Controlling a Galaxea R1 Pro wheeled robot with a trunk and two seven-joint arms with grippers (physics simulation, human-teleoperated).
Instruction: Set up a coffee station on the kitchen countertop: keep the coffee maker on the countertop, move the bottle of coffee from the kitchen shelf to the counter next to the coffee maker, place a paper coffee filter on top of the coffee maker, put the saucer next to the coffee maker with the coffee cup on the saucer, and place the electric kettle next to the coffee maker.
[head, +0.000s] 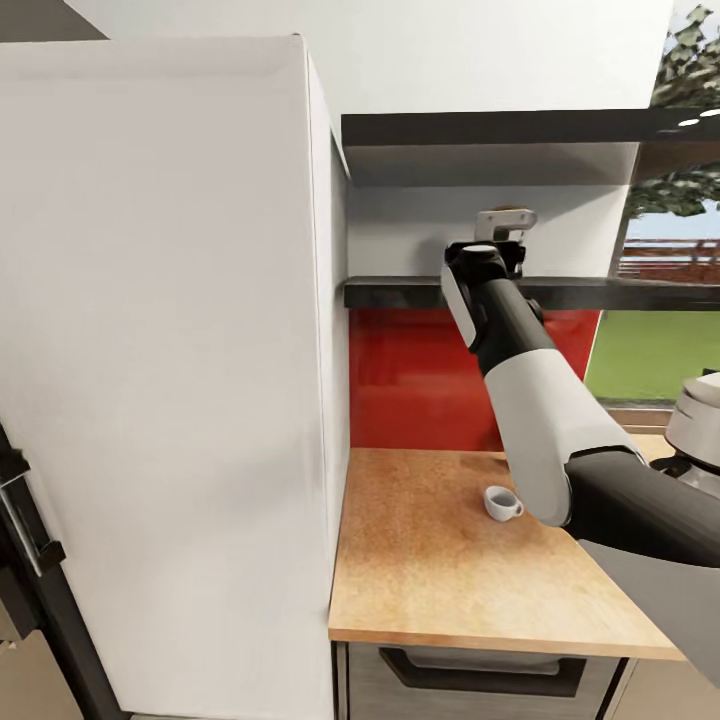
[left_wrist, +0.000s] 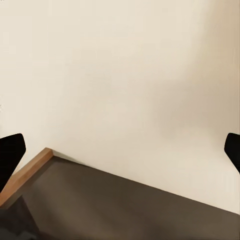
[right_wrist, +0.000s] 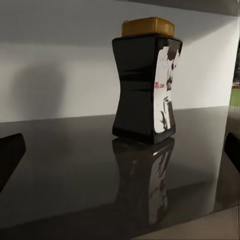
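Right gripper (right_wrist: 120, 150) has its jaws spread wide, with a dark fingertip (right_wrist: 10, 157) at each edge of the right wrist view and nothing between them. The bottle of coffee (right_wrist: 145, 82) stands upright on the glossy black kitchen shelf (right_wrist: 65, 165), ahead of the fingers and roughly centred between them, not touching either. You can see its gold lid and the black-and-white label on one face, plus its reflection in the shelf board.

In the head view the right arm (head: 545, 420) reaches up to the shelf (head: 400, 292), and the wrist blocks the bottle, so you can't make it out there.

Left gripper (left_wrist: 120, 150) is spread apart too, dark tips at both edges, facing a plain cream wall (left_wrist: 125, 75) and a dark surface with a wood edge; hard to say what that surface is.

Down on the kitchen countertop (head: 440, 570) the coffee cup (head: 501, 503) sits just beside the right forearm. At the far right a silver-and-black appliance (head: 697, 425) is cut off by the frame and the arm. A tall white cabinet (head: 170, 360) fills the left.
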